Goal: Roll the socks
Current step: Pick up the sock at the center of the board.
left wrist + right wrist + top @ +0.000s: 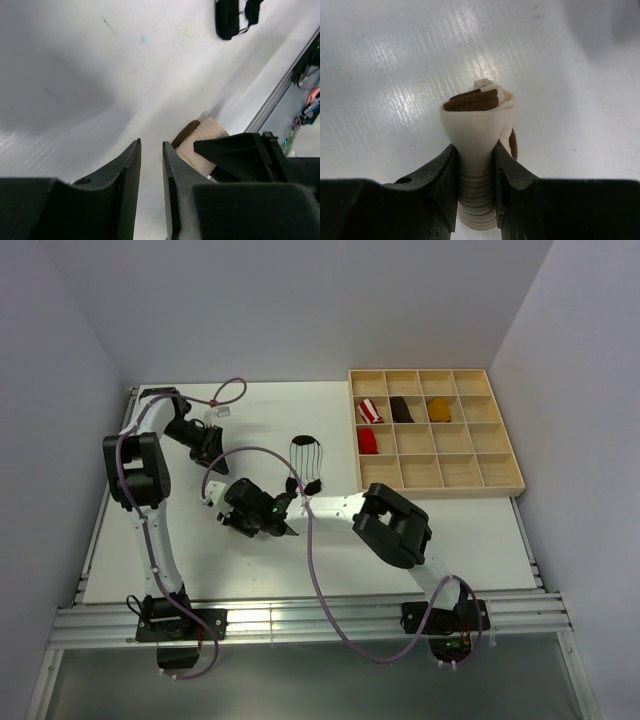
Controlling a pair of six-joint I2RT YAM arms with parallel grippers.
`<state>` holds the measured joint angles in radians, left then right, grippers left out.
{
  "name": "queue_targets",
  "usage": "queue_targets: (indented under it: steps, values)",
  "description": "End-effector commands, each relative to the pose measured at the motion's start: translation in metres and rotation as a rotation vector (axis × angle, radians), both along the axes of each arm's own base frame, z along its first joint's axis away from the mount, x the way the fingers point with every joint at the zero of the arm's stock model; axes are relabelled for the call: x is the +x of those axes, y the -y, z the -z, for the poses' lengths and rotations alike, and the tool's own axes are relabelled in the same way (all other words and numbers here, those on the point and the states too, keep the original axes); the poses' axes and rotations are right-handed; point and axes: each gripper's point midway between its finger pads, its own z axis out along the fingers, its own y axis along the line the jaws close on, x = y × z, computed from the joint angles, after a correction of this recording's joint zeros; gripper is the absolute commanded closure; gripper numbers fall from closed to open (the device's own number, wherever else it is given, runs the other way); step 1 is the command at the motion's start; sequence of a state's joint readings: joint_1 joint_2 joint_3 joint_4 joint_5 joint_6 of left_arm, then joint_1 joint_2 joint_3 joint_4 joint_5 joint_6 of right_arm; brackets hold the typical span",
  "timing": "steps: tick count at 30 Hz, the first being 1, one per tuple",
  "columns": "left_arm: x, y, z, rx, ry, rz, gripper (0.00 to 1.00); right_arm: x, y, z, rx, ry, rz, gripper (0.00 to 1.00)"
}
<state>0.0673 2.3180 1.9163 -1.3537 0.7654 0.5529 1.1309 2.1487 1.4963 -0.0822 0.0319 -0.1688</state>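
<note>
My right gripper is shut on the cream sock, which is rolled into a tight bundle with its brown part at the top, held just above the white table. In the top view this gripper is at the table's middle left and hides the sock. The white sock with thin black stripes and a black toe lies flat, just up and right of it. My left gripper is empty, its jaws a narrow gap apart. It hovers up and left of the right gripper, and the cream sock shows beside its right finger.
A wooden compartment tray stands at the back right, holding a red-and-white striped bundle, a dark brown one, a mustard one and a red one. A purple cable loops over the table. Metal rails run along the near edge.
</note>
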Motion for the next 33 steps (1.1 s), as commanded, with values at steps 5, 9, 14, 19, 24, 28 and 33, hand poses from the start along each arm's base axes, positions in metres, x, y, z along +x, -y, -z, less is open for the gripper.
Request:
queue_targets:
  steps: [5, 9, 14, 19, 24, 28, 33]
  values:
    - [0.016, -0.009, -0.079, -0.043, 0.196, -0.067, 0.73, -0.009, 0.041, 0.035, -0.097, -0.234, 0.079, 1.00]
    - [0.015, -0.012, -0.097, -0.057, 0.246, -0.084, 0.74, 0.007, 0.041, 0.022, -0.061, -0.271, 0.137, 1.00]
    - [0.011, -0.012, -0.113, -0.065, 0.305, -0.094, 0.76, 0.027, 0.048, 0.002, 0.005, -0.313, 0.216, 1.00]
    - [0.009, -0.012, -0.135, -0.074, 0.361, -0.117, 0.76, 0.045, 0.059, -0.023, 0.082, -0.346, 0.262, 1.00]
    - [0.007, -0.008, -0.150, -0.098, 0.384, -0.111, 0.76, 0.063, 0.072, -0.045, 0.155, -0.377, 0.291, 1.00]
    - [0.006, -0.009, -0.155, -0.090, 0.399, -0.110, 0.76, 0.073, 0.080, -0.061, 0.200, -0.388, 0.303, 1.00]
    - [0.004, -0.008, -0.160, -0.098, 0.406, -0.104, 0.76, 0.081, 0.084, -0.087, 0.270, -0.422, 0.292, 1.00]
